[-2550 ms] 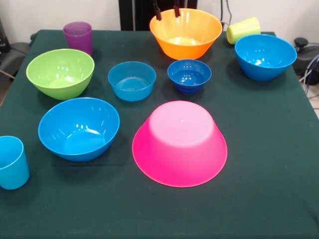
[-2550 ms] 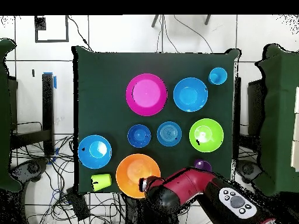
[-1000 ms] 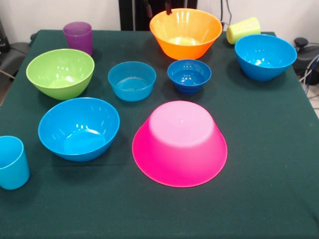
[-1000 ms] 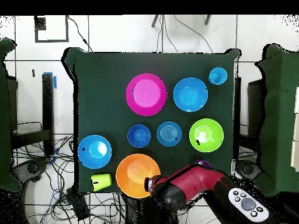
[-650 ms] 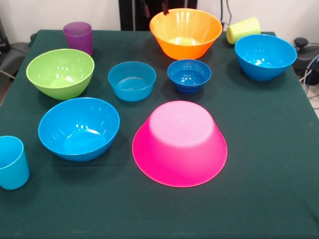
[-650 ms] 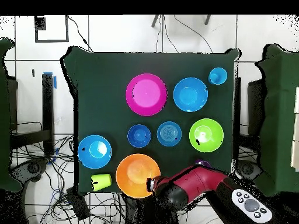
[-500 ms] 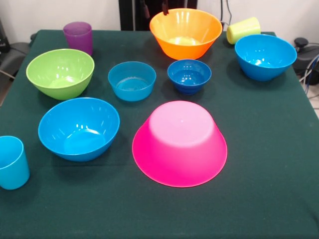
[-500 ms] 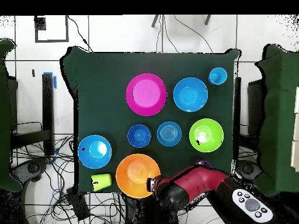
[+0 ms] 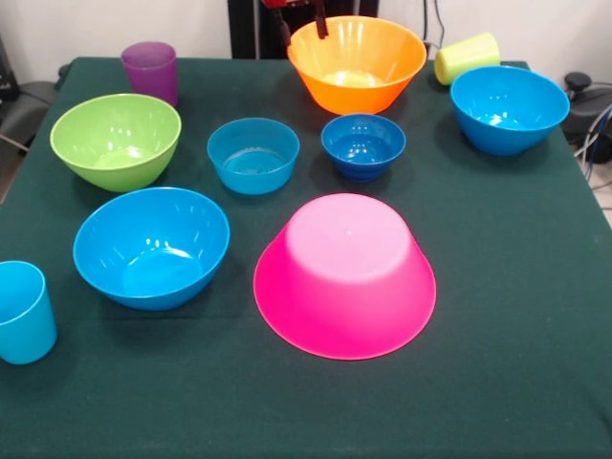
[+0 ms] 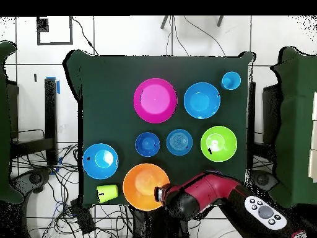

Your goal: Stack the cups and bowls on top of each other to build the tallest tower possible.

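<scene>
End effector (image 9: 304, 21) straddles the rim of the upright orange bowl (image 9: 357, 63), fingers spread; pink bowl (image 9: 344, 273) lies upside down on the green tabletop (image 9: 516, 287)

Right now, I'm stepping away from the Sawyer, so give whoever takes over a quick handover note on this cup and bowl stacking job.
Gripper: at the rim of the big orange bowl, fingers apart, nothing held.
Big pink bowl lies upside down, alone. The small dark-blue bowl, small light-blue bowl, green bowl and two blue bowls stand apart, upright.
Purple cup and light-blue cup upright; yellow-green cup on its side.
Done: nothing stacked.
Left: the whole tower.
</scene>
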`<action>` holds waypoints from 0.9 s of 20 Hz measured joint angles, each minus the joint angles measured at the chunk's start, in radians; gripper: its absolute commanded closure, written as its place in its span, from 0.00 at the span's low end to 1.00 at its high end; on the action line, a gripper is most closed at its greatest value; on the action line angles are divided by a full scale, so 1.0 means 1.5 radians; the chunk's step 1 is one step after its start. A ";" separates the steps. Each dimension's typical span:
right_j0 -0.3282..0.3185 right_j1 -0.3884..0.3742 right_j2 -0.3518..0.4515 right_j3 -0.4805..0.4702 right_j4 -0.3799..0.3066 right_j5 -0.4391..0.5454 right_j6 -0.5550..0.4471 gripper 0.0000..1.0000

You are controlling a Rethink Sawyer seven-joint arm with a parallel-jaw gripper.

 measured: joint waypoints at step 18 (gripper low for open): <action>-0.016 0.023 0.001 -0.017 -0.010 0.000 -0.039 0.00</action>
